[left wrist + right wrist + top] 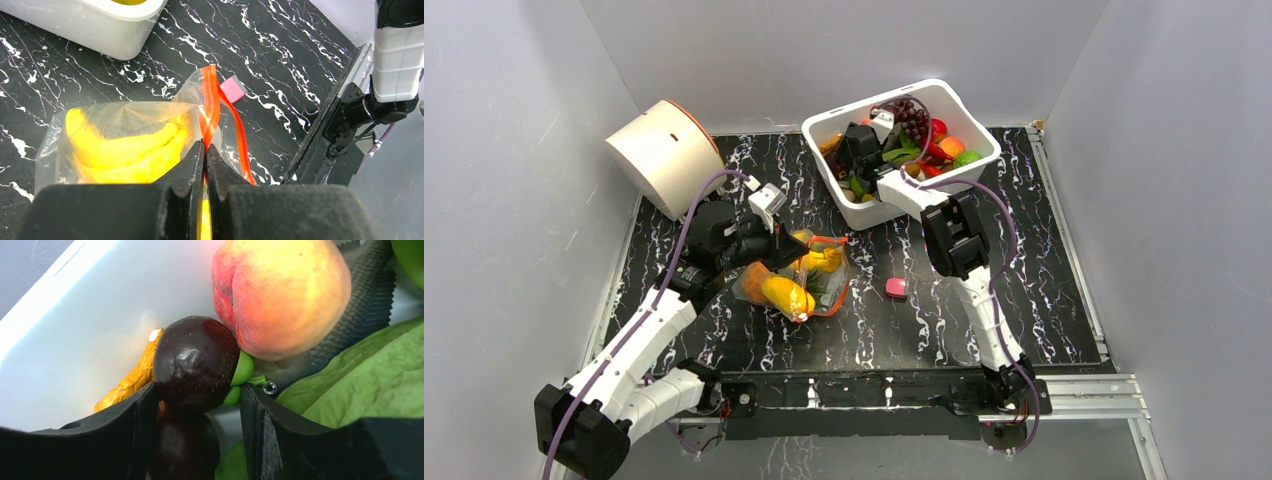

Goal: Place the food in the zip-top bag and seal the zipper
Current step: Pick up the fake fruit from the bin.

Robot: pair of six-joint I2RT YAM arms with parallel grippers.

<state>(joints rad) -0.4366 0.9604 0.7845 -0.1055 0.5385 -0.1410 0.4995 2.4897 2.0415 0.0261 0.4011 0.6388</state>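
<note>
Black marbled counter: floppy clear plastic bag pinched at mouth by l. fingers; slick dark-purple round fruit between r. fingers, hold unclear.

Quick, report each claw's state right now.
Left claw: closed, pinching the bag at its red zipper.
Right claw: closed on the dark purple fruit inside the white bin, apparently gripping it.

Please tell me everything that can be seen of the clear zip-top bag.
The zip-top bag is a clear, floppy, crinkled plastic pouch lying on the black marbled table. Its red-orange zipper is open, the two strips spread apart. A yellow banana bunch and an orange-yellow fruit show through the film. The left tool is shut on the mouth edge at the zipper. A small pink block lies near it, apart.
</note>
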